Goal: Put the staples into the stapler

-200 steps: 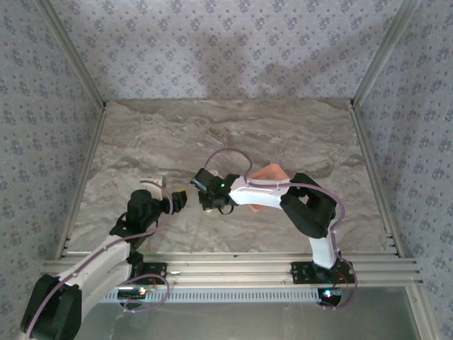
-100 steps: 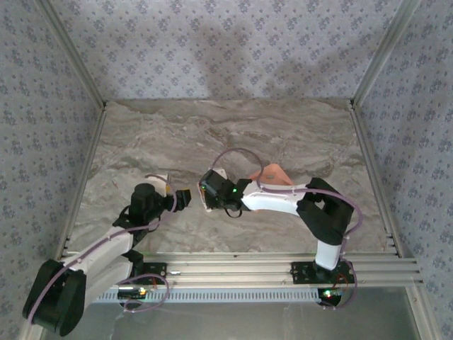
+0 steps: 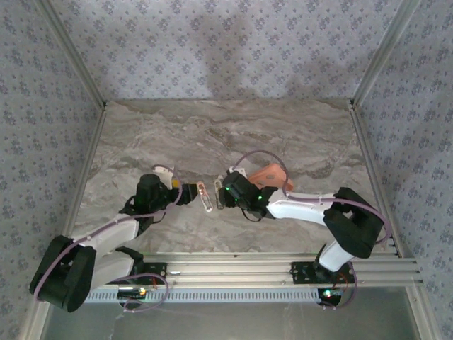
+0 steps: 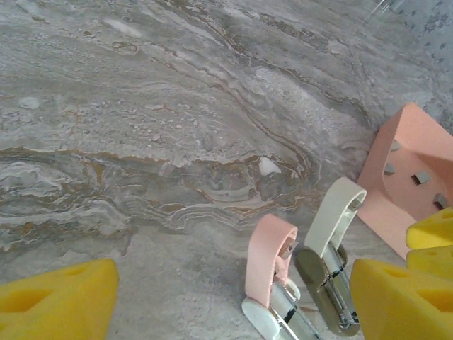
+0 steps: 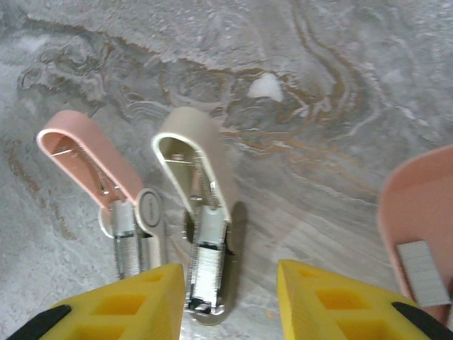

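Two staplers lie opened side by side on the marble table: a pink stapler (image 3: 204, 196) (image 4: 272, 256) (image 5: 88, 159) and a beige stapler (image 3: 219, 196) (image 4: 333, 218) (image 5: 201, 176). A ribbed grey strip sits in the beige one's metal channel (image 5: 207, 273). My left gripper (image 3: 189, 194) (image 4: 233, 304) is open just left of them. My right gripper (image 3: 228, 193) (image 5: 230, 304) is open just right of them, with the beige stapler's base between its yellow fingers (image 5: 120, 304). Several small grey staples (image 4: 422, 177) (image 5: 422, 273) lie in the salmon-pink tray (image 3: 270, 173) (image 4: 396, 166) (image 5: 414, 205).
The tray sits right behind my right wrist, close to the staplers. Aluminium rails (image 3: 233, 268) run along the near edge, and patterned walls (image 3: 226, 49) close in the far side and both flanks. Open marble (image 3: 212, 134) stretches behind the staplers.
My right gripper drew back to the right and my left gripper moved right, so both opened staplers now show lying between them.
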Controlling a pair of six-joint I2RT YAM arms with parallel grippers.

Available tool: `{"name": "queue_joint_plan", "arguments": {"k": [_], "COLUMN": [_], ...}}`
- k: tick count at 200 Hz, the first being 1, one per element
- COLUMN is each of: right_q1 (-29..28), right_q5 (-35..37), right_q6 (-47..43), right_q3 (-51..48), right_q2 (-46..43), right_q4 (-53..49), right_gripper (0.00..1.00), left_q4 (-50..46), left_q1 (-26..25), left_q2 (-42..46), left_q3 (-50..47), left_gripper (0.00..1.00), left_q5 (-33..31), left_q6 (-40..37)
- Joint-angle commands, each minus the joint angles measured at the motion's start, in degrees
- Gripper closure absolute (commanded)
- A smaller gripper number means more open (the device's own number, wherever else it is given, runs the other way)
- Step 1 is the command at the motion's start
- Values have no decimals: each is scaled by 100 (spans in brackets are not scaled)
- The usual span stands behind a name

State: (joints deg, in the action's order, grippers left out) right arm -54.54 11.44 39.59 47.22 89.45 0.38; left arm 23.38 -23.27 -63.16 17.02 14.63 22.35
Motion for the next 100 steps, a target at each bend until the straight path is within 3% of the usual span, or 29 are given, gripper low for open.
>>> {"name": "queue_joint_plan", "arguments": {"k": [1, 100], "right_q1": [135, 286], "right_q5": [-99, 2], "right_q6": [-20, -264], "right_q3": [-350, -779], "right_q2": [-323, -600], "right_q4": [583, 1172], "right_gripper": [59, 57], "left_q4": [439, 280], "left_q1": [-2, 234], "left_q2": [-70, -491], "left_q3": [153, 481], "left_gripper": [15, 14], "left_q5": [244, 779], "left_q6": [276, 432]}}
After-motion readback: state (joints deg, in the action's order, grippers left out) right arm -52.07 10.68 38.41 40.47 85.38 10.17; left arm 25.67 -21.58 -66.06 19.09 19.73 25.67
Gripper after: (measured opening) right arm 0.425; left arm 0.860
